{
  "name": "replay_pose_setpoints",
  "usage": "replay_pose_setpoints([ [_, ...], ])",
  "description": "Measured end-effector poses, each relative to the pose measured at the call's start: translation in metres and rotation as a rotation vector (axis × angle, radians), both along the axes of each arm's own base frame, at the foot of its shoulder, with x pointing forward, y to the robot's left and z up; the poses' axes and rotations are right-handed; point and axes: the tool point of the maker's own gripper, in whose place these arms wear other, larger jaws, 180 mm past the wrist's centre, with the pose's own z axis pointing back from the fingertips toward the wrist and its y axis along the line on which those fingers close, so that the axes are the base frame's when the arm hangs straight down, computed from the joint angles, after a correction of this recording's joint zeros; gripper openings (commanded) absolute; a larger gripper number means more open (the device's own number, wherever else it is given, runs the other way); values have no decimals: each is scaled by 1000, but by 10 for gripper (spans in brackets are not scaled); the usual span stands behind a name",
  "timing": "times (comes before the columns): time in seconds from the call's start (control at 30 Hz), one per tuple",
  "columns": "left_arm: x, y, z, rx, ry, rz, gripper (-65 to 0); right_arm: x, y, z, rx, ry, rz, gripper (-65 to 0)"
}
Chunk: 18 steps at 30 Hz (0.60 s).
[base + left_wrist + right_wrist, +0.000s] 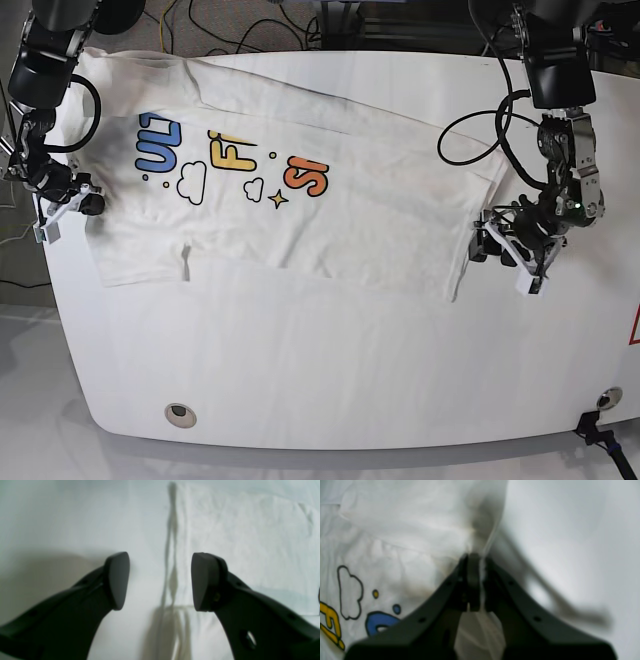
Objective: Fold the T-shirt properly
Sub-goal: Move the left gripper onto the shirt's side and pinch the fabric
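White table [330, 370] bears the T-shirt [370, 220] — right gripper [476, 580] pinches its edge, left gripper [160, 580] gapes empty.

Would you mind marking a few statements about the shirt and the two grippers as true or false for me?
1. The right gripper is shut on the T-shirt. True: white fabric is pinched between its fingers.
2. The left gripper also holds fabric. False: its fingers stand apart with nothing between them, above the shirt's edge.
3. The shirt's print faces up. True: blue, yellow and orange letters show in the base view.
4. The shirt is folded into a small neat square. False: it lies spread wide across the white table, only partly folded.
5. The shirt is black. False: it is white.
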Motion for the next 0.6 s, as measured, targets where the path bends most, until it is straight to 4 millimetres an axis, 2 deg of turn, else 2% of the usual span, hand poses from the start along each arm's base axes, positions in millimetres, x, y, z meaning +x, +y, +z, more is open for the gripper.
replay_pose_setpoints([
  [0.07,11,-5,-8,-39,-7,9,-280,1,3,-1,7,-4,2,-650],
  [0.13,20,-1,-10,-63,-26,37,-280,2,4,0,10,-8,1,-650],
  [0.2,19,2,-13,-69,-40,43,-280,2,4,0,9,-7,2,-650],
  [0.3,13,5,-31,-84,-4,68,-280,1,4,0,8,-6,3,-650],
  [0.37,15,-2,-36,-124,-14,81,-280,2,4,0,8,-6,2,-650],
  [0.47,24,-14,-33,-163,-29,87,-280,2,3,0,7,-6,3,-650],
  [0.6,26,-49,-35,-211,-57,43,-283,2,4,0,7,-6,3,-650],
])
